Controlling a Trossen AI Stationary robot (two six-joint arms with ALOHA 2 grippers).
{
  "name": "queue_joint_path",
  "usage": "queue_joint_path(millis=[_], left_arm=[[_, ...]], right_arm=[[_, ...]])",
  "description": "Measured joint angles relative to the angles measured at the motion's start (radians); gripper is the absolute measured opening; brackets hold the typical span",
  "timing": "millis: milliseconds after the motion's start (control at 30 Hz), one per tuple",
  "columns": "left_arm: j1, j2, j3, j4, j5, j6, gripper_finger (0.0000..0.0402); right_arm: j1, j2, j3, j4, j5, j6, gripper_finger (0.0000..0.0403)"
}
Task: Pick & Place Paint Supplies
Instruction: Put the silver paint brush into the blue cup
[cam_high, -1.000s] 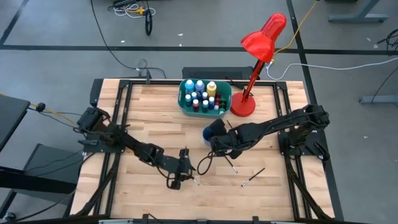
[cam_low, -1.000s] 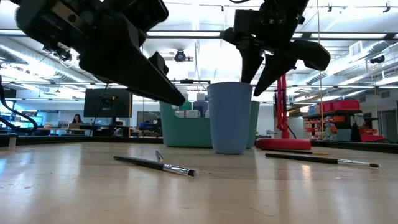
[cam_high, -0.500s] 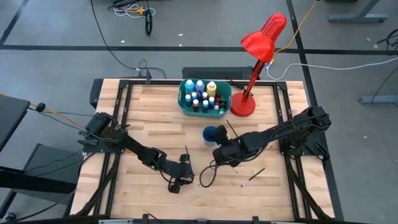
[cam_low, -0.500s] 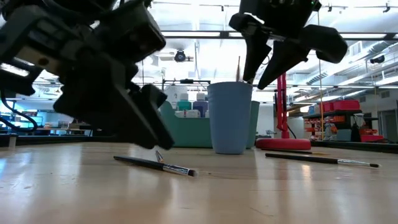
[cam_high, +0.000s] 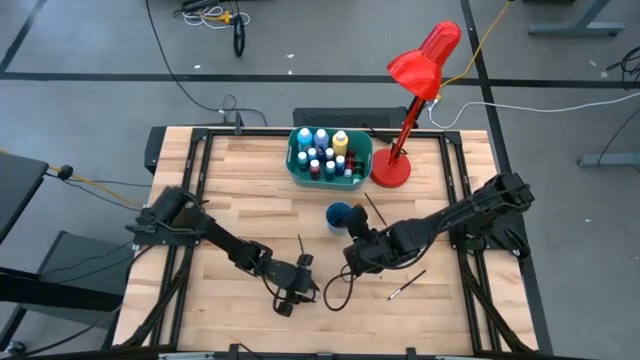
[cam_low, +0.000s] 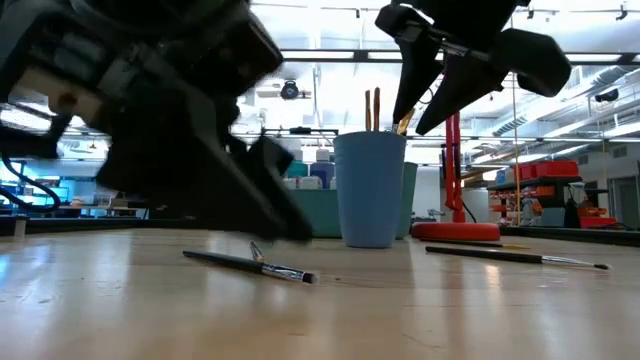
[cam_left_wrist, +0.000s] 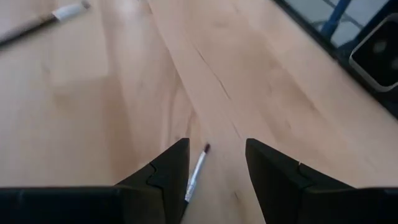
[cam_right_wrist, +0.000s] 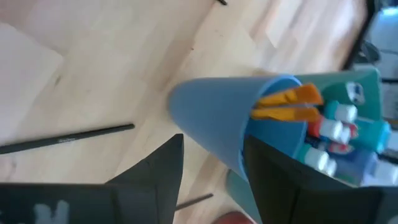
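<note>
Brushes (cam_low: 372, 110) are now standing in the blue cup (cam_low: 370, 188); the right gripper (cam_high: 358, 256), jaws parted and empty, is backing off, while the left gripper (cam_left_wrist: 214, 163), also parted, is straddling a paintbrush (cam_left_wrist: 196, 171), as only its wrist view shows.

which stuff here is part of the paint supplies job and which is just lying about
Job:
- small paint bottles in the teal rectangular tub
- thin dark paintbrushes loose on the wooden table
- orange-handled brushes in the blue plastic cup

Just lying about:
- red desk lamp
- cables on the grey floor
</note>
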Motion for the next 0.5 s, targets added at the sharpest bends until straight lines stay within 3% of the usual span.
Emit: queue_joint_path(millis=[167, 500], left_arm=[[0.007, 0.027, 0.034, 0.008, 0.019, 0.032, 0.0167], [0.036, 0.029, 0.034, -0.071, 0.049, -0.013, 0.0167]], right_arm=[[0.015, 0.000, 0.000, -0.027, 0.083, 0.042, 0.0170], [0.047, 0.000, 0.000, -0.013, 0.077, 0.160, 0.0170]])
